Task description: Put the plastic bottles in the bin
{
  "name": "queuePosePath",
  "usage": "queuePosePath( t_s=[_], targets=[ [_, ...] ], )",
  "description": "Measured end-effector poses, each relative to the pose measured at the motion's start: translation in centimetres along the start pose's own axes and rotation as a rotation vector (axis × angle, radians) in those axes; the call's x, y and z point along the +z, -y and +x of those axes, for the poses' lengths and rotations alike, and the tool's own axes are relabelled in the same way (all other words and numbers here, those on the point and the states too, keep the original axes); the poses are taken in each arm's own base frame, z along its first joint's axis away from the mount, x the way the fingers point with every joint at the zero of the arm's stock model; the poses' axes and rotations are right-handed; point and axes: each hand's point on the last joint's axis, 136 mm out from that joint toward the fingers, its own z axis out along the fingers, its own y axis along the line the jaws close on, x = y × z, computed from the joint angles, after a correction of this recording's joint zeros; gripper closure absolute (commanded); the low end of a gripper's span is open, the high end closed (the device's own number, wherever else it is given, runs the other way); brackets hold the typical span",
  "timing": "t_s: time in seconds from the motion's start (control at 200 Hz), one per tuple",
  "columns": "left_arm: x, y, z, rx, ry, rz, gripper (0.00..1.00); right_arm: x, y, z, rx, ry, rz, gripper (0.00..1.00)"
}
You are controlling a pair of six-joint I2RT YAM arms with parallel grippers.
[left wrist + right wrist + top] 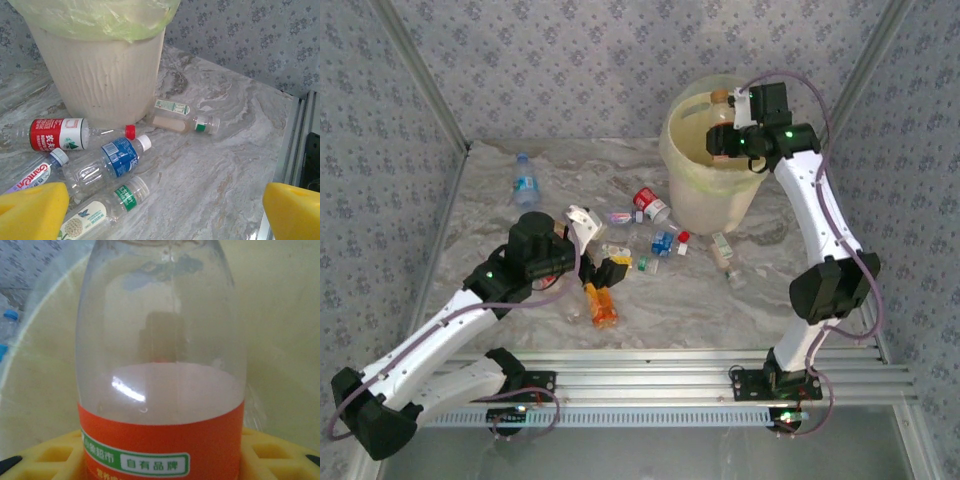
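Orange plastic comes first: an orange bottle lies on the marble-patterned table at about 7 o'clock, just nearside of the left gripper. That gripper's yellow pads are spread wide with nothing between them, facing a cluster toward 2 o'clock from it. There the green-label bottle, the blue-label bottle and the red-label bottle lie side by side, touching or nearly so. Our worry is that jaws this wide could close on two at once, or pinch a round body off-centre and squirt it away (these look light and ready to roll). A tan bottle lies at the foot of the bin, so a nudge could wedge it against the wall.

Farther off, at about 1 o'clock, the right gripper hangs over the bin's mouth, clamped on an orange-label bottle around its label. In the right wrist view the bin's pale inside lies behind the bottle, with the rim at 9 o'clock. We judge a drop from here should land inside. The risk is a release too near the rim, or the bottle catching the liner and tipping out. A blue-capped bottle lies well apart at 10 o'clock, a long reach.
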Motion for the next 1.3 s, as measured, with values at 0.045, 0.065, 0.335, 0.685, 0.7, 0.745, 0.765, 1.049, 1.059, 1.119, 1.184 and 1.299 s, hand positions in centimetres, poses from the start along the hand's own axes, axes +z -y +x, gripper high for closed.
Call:
queuePosePath(
  t_s=[0.045,0.065,0.335,0.685,0.7,0.745,0.765,1.049,1.059,1.119,1.184,1.299],
  targets=[
    [0.0,0.1,0.0,0.001,-0.001,0.006,0.0,0.5,0.3,0.1,0.005,-0.012,0.004,0.47],
    [0.1,0.1,0.0,0.003,-0.002,0.008,0.0,0.7,0.4,0.2,0.008,-0.019,0.004,0.47],
    [0.2,0.2,0.2,0.003,-0.011,0.015,0.0,3.6,1.2,1.4,0.024,-0.089,0.008,0.47],
    [0.3,0.2,0.3,0.002,-0.015,0.017,0.0,5.9,1.7,2.9,0.036,-0.159,0.013,0.47],
    [0.3,0.2,0.3,0.002,-0.015,0.017,0.0,6.0,1.7,3.0,0.037,-0.164,0.013,0.47],
    [0.3,0.2,0.3,0.002,-0.015,0.017,0.0,6.3,1.8,3.2,0.039,-0.175,0.014,0.46],
    [0.3,0.2,0.3,0.002,-0.015,0.017,0.01,6.4,1.8,3.3,0.039,-0.18,0.015,0.46],
    [0.2,-0.1,0.2,0.009,-0.012,0.01,0.0,7.7,2.1,3.6,0.044,-0.208,0.018,0.43],
    [0.2,-0.1,0.2,0.01,-0.012,0.01,0.0,7.7,2.1,3.6,0.044,-0.209,0.018,0.42],
    [0.2,-0.2,0.1,0.01,-0.011,0.006,0.0,8.0,2.0,3.8,0.044,-0.218,0.018,0.41],
    [0.1,-0.2,0.0,0.012,-0.009,0.006,0.0,8.1,2.0,4.1,0.044,-0.229,0.018,0.39],
    [0.1,-0.2,-0.1,0.015,-0.007,0.005,0.0,8.1,1.9,4.2,0.041,-0.238,0.018,0.34]
  ],
)
